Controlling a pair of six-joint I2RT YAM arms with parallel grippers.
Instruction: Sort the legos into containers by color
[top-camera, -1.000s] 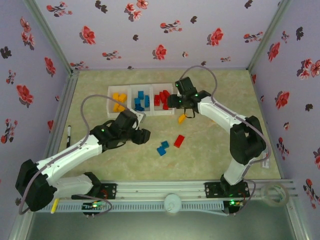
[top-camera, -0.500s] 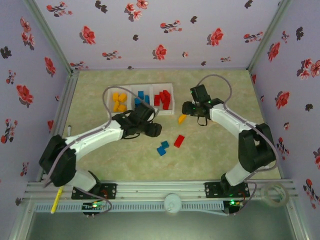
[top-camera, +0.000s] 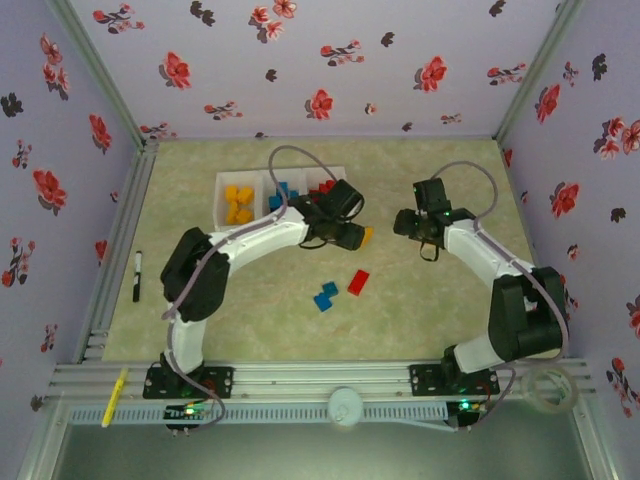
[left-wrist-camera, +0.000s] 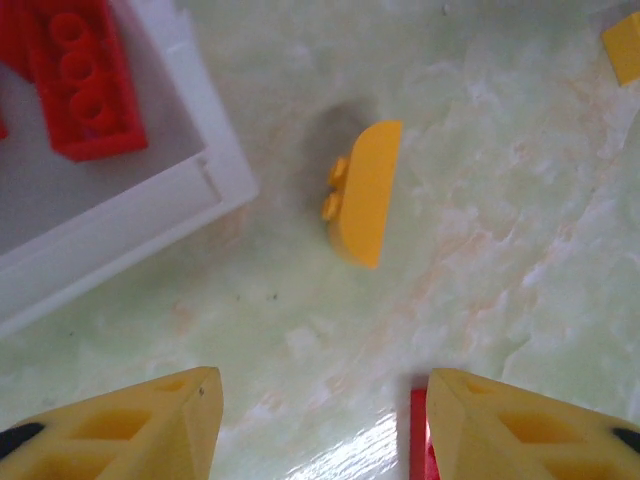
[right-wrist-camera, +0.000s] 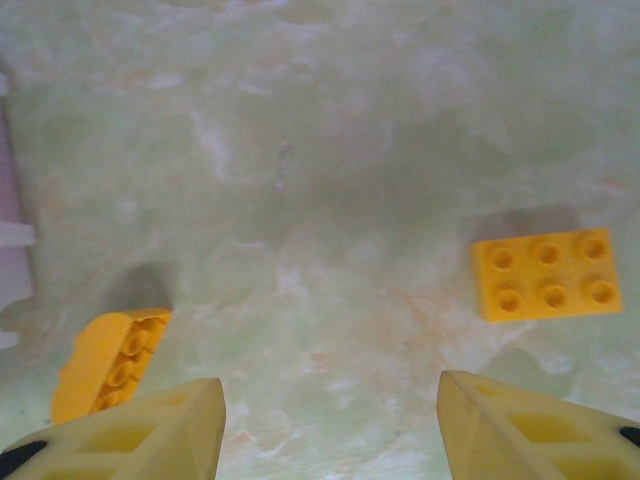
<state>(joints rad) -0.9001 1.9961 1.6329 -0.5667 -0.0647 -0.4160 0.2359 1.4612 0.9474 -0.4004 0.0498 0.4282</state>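
The white tray of containers (top-camera: 222, 183) holds yellow legos (top-camera: 238, 203) on the left and blue ones (top-camera: 285, 191) in the middle. Red ones (left-wrist-camera: 82, 85) lie in the right compartment, partly under my left arm. My left gripper (top-camera: 354, 238) (left-wrist-camera: 322, 420) hangs open and empty just off the tray's right corner. Ahead of it a yellow lego (left-wrist-camera: 362, 190) (top-camera: 367, 236) lies on its side. My right gripper (top-camera: 401, 222) (right-wrist-camera: 330, 420) is open and empty over bare table. A flat yellow lego (right-wrist-camera: 545, 275) lies to its right and the tipped one (right-wrist-camera: 105, 365) to its left.
A red lego (top-camera: 358, 282) and two blue legos (top-camera: 325, 295) lie loose on the table nearer the arm bases. A black marker (top-camera: 137, 275) lies by the left wall. A red edge (left-wrist-camera: 420, 440) shows beside my left gripper's right finger.
My left arm has swung right, across the front of the tray to its right corner. My right arm has pulled back to the right, away from the red compartment. Both grippers stay open.
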